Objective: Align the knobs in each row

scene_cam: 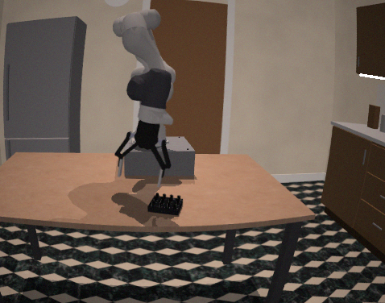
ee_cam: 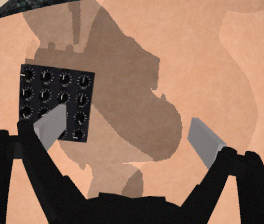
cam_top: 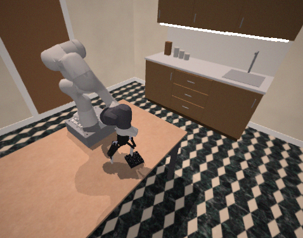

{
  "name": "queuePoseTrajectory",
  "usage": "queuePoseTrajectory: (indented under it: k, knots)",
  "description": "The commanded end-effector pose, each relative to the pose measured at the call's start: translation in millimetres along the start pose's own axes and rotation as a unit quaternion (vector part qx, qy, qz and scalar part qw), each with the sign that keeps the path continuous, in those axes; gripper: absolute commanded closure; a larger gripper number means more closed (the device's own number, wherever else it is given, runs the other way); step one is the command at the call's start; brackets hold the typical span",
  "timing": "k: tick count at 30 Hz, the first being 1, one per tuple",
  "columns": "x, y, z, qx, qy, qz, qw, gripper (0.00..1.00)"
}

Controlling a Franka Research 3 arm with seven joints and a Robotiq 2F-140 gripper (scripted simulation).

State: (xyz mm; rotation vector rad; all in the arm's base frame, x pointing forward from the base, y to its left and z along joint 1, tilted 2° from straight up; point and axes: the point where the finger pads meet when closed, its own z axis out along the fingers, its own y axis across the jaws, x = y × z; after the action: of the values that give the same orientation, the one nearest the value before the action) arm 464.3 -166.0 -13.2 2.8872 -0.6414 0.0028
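The knob box (cam_top: 134,159) is a small black square box with rows of black knobs, standing on the wooden table near its front edge. It also shows in the exterior view (scene_cam: 165,205) and at the left of the wrist view (ee_cam: 55,102). The knob lines show in the wrist view, but the marks are too small to read. My gripper (cam_top: 121,152) (scene_cam: 140,175) is open and empty, hanging above the table just beside and behind the box. In the wrist view the gripper (ee_cam: 126,135) has its left fingertip over the box's near edge, and its right fingertip is over bare table.
The robot's grey base block (scene_cam: 159,157) stands on the table behind the box. The table's edge (scene_cam: 168,227) runs close in front of the box. A kitchen counter (cam_top: 202,85) and a fridge (scene_cam: 39,85) stand away from the table.
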Motion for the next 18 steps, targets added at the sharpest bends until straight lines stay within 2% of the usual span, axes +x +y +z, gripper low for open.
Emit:
queuePoseTrajectory:
  k: [1,5,6,18]
  knots:
    - [-1,-1,0.5,0.002,-0.001,0.011,1.0,0.0]
    - [-1,-1,0.5,0.002,-0.001,0.011,1.0,0.0]
    - [-8,-34,-3.4,0.026,-0.01,0.035,0.999,0.0]
    - [-8,-35,-3.4,0.027,-0.01,0.035,0.999,0.0]
